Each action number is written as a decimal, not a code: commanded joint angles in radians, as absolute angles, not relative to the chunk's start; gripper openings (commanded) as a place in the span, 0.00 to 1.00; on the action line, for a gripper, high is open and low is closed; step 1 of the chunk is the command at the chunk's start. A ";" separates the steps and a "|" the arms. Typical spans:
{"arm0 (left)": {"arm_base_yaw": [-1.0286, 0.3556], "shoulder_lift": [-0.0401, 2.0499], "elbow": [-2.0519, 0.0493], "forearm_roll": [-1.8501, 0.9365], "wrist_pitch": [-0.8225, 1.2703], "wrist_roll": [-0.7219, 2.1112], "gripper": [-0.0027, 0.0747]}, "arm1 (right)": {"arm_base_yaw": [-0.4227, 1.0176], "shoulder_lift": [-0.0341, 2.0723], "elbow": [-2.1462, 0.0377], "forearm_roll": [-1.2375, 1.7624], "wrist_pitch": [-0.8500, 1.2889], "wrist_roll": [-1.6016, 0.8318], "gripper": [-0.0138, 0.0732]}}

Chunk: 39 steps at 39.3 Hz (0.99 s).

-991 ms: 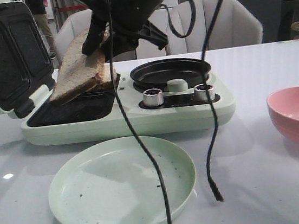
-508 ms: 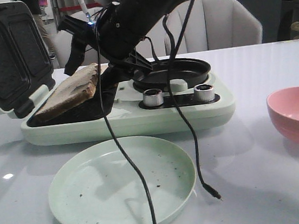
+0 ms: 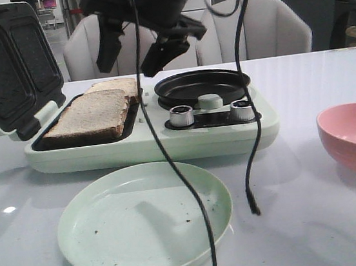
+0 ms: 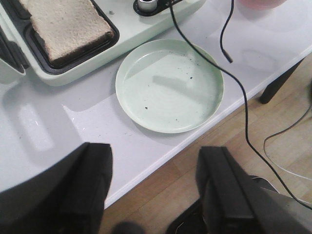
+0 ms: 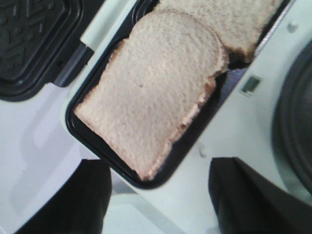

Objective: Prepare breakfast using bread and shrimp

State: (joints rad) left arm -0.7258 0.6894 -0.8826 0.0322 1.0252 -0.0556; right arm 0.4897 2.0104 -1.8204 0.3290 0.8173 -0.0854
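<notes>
Nearest lies a pale green plate (image 3: 144,220), bare but for dark crumbs, with one black cable (image 3: 176,172) dangling over it and another to its right. Behind it, both slices of bread (image 3: 91,113) lie flat in the sandwich maker's (image 3: 166,141) dark tray. Above them hangs the right gripper (image 3: 134,54), fingers spread and empty. The left gripper (image 4: 153,190), over the table edge, is likewise spread.

Above the bread (image 3: 91,114) the right gripper (image 3: 130,51) hangs with jaws apart, air between. The raised lid (image 3: 4,66) walls the left side. One dangling cable crosses before the pale plate (image 3: 143,218), possibly touching it; the pink bowl (image 3: 355,137) stands well apart.
</notes>
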 commanded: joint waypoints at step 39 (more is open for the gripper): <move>-0.734 0.687 -0.908 0.033 0.953 -0.053 0.60 | 0.538 0.985 -0.872 -0.118 0.755 0.114 0.78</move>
